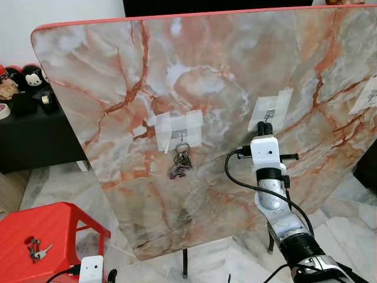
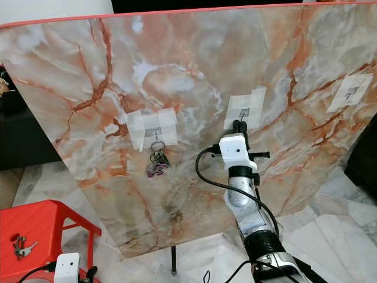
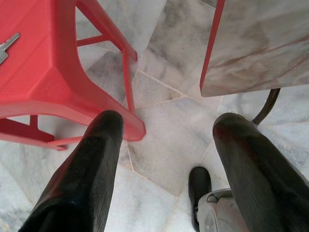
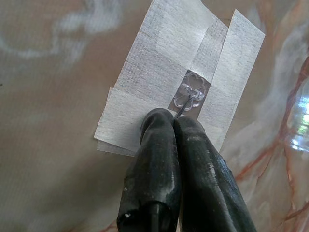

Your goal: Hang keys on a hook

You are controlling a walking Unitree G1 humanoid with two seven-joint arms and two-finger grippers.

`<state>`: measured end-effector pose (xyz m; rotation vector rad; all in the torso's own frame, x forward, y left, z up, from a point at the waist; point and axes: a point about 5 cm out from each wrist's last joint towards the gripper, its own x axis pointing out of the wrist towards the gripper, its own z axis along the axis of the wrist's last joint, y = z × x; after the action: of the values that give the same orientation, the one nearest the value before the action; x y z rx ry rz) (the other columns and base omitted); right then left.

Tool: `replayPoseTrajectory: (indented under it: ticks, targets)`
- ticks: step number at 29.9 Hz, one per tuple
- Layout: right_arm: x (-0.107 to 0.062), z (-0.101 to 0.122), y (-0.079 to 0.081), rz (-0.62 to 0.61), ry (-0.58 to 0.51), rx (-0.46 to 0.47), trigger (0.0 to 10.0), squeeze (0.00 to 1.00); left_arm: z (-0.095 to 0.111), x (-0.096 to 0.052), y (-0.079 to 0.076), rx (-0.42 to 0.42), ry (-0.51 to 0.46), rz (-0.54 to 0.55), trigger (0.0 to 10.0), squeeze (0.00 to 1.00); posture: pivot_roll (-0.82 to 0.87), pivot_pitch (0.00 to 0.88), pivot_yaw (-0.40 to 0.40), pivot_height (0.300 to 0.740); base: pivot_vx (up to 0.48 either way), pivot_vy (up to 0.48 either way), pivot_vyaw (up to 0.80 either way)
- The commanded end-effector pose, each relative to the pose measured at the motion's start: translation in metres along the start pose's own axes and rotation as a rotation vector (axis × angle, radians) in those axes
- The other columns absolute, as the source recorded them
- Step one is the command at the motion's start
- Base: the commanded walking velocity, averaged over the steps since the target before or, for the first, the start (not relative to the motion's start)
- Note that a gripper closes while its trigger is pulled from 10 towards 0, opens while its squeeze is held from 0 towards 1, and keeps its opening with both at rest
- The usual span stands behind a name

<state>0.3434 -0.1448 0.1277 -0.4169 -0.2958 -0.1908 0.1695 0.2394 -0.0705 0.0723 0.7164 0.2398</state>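
An upright marble board (image 1: 206, 59) carries clear hooks under white tape. A bunch of keys (image 1: 181, 162) hangs from the left hook (image 1: 179, 134). My right gripper (image 1: 265, 127) is raised to the middle hook (image 4: 190, 94). Its fingers (image 4: 159, 140) are shut, and their tips touch a thin metal prong at that hook. I cannot tell whether the prong is pinched. Another set of keys (image 1: 36, 249) lies on the red stool (image 1: 53, 227). My left gripper (image 3: 169, 123) hangs open low beside the stool, with nothing between its fingers.
A third taped hook (image 1: 372, 97) sits at the board's right edge. The board stands on a thin black leg (image 1: 185, 262) over a marble tile floor. A dark shelf with toys (image 1: 29, 79) stands at the far left.
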Motion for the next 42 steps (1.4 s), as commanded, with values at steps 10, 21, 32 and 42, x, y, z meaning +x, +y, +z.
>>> replayPoseTrajectory:
  ticks: [10, 21, 32, 42]
  targets:
    - [0.0014, 0.0002, 0.0032, 0.017, 0.007, 0.008, 10.0, 0.0, -0.0017, -0.0006, 0.0021, 0.012, 0.008, 0.003, 10.0, 0.0, 0.03, 0.026, -0.029, 0.74, 0.0, 0.0, 0.0]
    - [0.0041, -0.0013, 0.0025, 0.02, 0.031, 0.006, 10.0, 0.0, -0.0021, -0.0007, 0.0018, 0.015, 0.01, 0.002, 10.0, 0.0, 0.03, 0.026, -0.029, 0.74, 0.0, 0.0, 0.0]
    - [0.0057, 0.0017, 0.004, 0.03, 0.02, 0.036, 10.0, 1.0, -0.0017, -0.0005, 0.0019, 0.013, 0.008, 0.004, 10.0, 0.0, 0.03, 0.026, -0.029, 0.74, 0.0, 0.0, 0.0]
    - [0.0027, 0.0025, 0.0061, 0.049, 0.005, 0.043, 10.0, 0.0, -0.002, -0.0006, 0.0018, 0.013, 0.009, 0.004, 10.0, 0.0, 0.03, 0.026, -0.03, 0.74, 0.0, 0.0, 0.0]
